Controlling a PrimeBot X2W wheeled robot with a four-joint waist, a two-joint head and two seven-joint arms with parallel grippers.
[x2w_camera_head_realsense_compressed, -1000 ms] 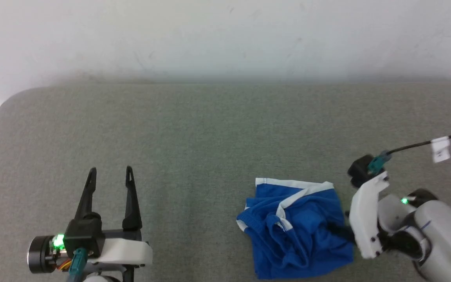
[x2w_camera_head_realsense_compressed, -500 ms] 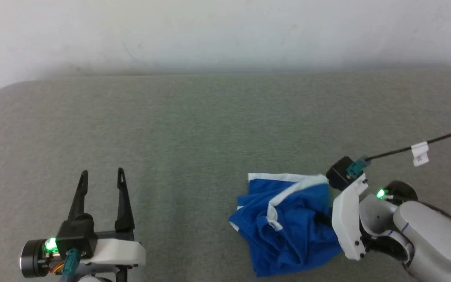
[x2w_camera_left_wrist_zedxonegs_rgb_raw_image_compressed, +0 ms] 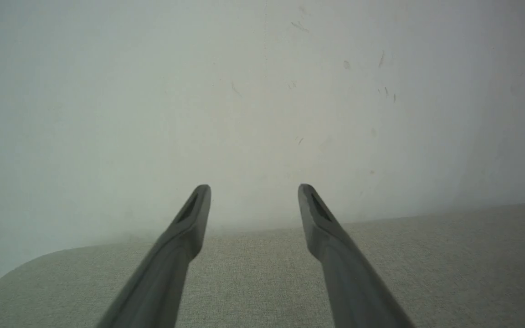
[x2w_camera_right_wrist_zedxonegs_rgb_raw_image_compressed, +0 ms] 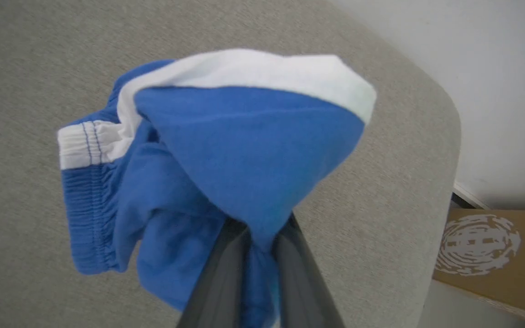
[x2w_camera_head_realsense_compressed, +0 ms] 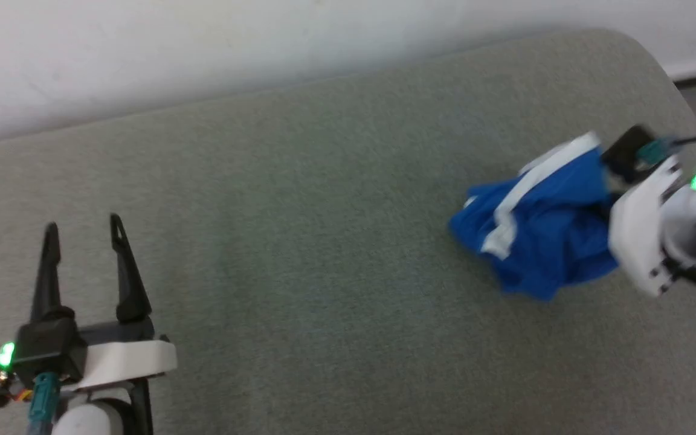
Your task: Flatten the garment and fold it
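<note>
The garment (x2w_camera_head_realsense_compressed: 541, 229) is a crumpled bundle of bright blue shorts with white trim, hanging bunched just above the grey padded table (x2w_camera_head_realsense_compressed: 324, 241) at the right of the head view. My right gripper (x2w_camera_right_wrist_zedxonegs_rgb_raw_image_compressed: 258, 237) is shut on a fold of the garment (x2w_camera_right_wrist_zedxonegs_rgb_raw_image_compressed: 244, 155), the blue cloth pinched between its two fingers and draping over their tips. In the head view the right gripper's white wrist stands right beside the bundle, its fingers hidden in the cloth. My left gripper (x2w_camera_head_realsense_compressed: 82, 226) stands open and empty over the table's near left; the left gripper (x2w_camera_left_wrist_zedxonegs_rgb_raw_image_compressed: 253, 193) faces the wall.
The white wall (x2w_camera_head_realsense_compressed: 203, 48) runs behind the table. The table's rounded right corner (x2w_camera_head_realsense_compressed: 644, 48) lies close behind the garment. Off that edge stands a brown cardboard box (x2w_camera_right_wrist_zedxonegs_rgb_raw_image_compressed: 495, 255) with a white print.
My right gripper has shut on the garment and lifted it off the table, bunching it. The head camera has turned, so the whole scene has shifted and tilted.
</note>
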